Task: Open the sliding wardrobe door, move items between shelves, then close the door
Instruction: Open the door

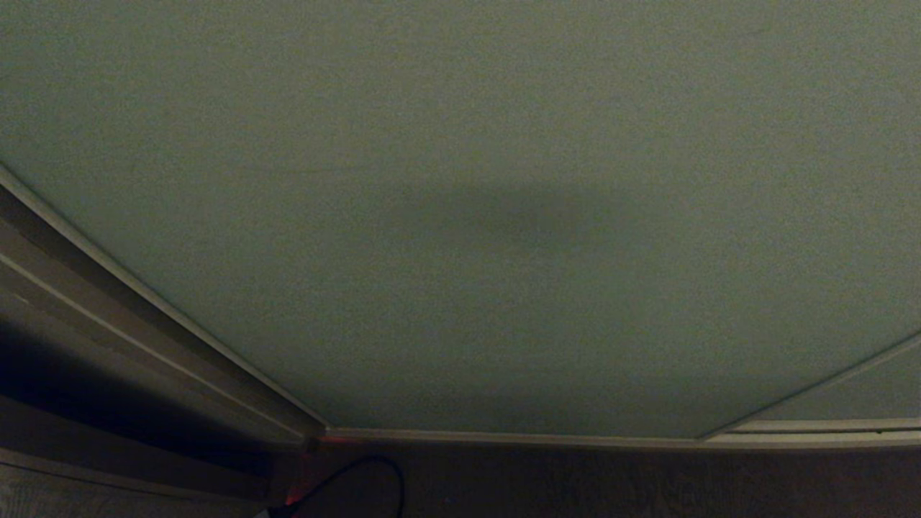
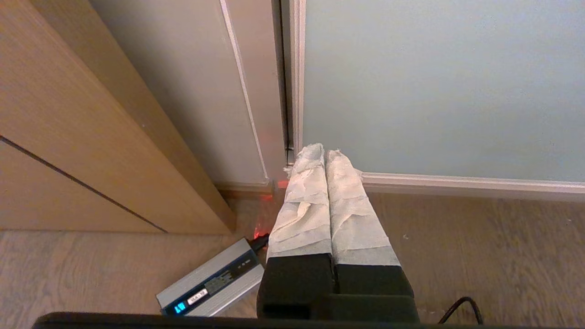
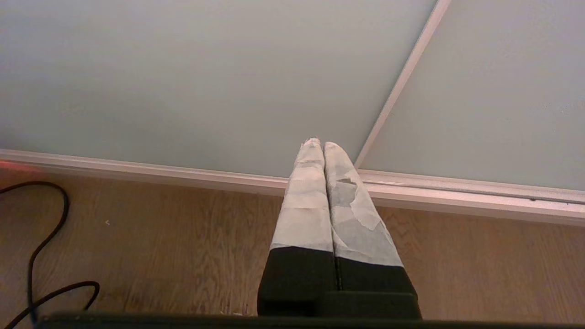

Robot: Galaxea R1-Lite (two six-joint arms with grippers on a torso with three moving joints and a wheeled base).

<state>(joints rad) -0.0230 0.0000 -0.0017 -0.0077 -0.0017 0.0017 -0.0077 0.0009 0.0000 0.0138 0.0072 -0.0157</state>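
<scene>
The sliding wardrobe door [image 1: 460, 216], a pale grey-green panel, fills the head view and stands shut, so the items and shelves are hidden behind it. No arm shows in the head view. My left gripper [image 2: 323, 153] is shut and empty, its taped fingers [image 2: 304, 201] pointing at the foot of the door [image 2: 434, 87] by its pale left edge strip [image 2: 298, 73]. My right gripper [image 3: 318, 145] is likewise shut and empty, low above the floor, aimed at the strip [image 3: 402, 82] where this door [image 3: 192, 77] meets a second panel [image 3: 493, 91].
A darker side frame [image 1: 108, 338] borders the door on the left, with a wood-grain cabinet [image 2: 68, 137] beside it. A silver power unit [image 2: 212, 283] with a lit display lies on the wooden floor [image 3: 137, 237]. A black cable [image 3: 41, 256] loops over the floor. A bottom rail [image 1: 518, 436] runs under the door.
</scene>
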